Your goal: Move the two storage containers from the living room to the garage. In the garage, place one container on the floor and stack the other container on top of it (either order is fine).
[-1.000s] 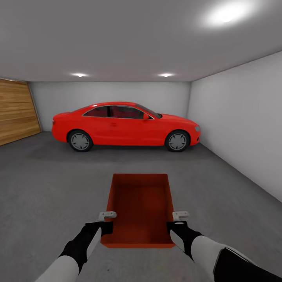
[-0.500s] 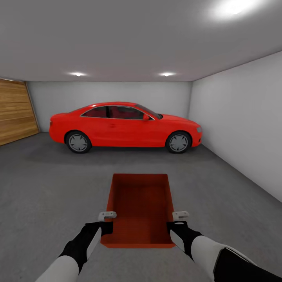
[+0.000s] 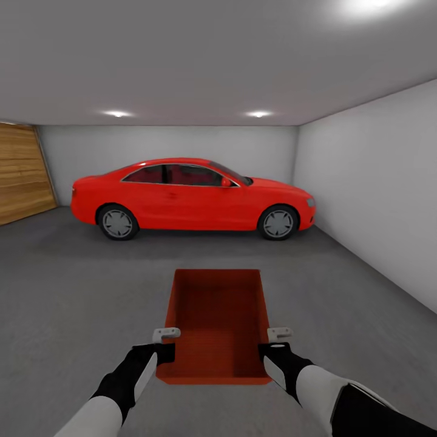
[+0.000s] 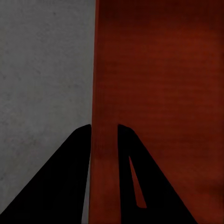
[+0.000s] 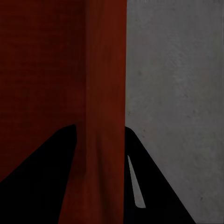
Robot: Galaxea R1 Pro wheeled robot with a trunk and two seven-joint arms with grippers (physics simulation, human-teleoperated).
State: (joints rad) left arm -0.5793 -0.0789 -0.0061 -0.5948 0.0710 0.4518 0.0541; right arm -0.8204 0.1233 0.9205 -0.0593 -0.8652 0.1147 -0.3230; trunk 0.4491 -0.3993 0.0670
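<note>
A: What has changed over the last second?

B: The whole head view has shifted: the red car [image 3: 191, 198] sits a little further left and looks a touch larger, and less of the wooden door [image 3: 21, 173] shows at the left edge. So the camera has moved. The storage container [image 3: 215, 318] and both arms sit in the same spot in the picture as before.

A: And from the head now?

B: The orange-red container is carried out in front of the robot, above the grey concrete floor [image 3: 73, 291], open side up. The left gripper [image 3: 165, 343] clamps its left wall near the close corner, and the right gripper [image 3: 278, 343] clamps the right wall likewise. The car stands well beyond, side-on to the far white wall [image 3: 170, 142].

A: The left wrist?

B: The left gripper [image 4: 104, 128] has its two dark fingers [image 4: 70, 182] closed on the container's [image 4: 158, 93] thin wall, one each side. Floor [image 4: 44, 70] lies beside it.

A: The right wrist?

B: Same picture mirrored: right gripper [image 5: 100, 128] pinched onto the container's [image 5: 46, 65] wall, fingers [image 5: 154, 186] either side, with speckled floor [image 5: 177, 79] beyond.
</note>
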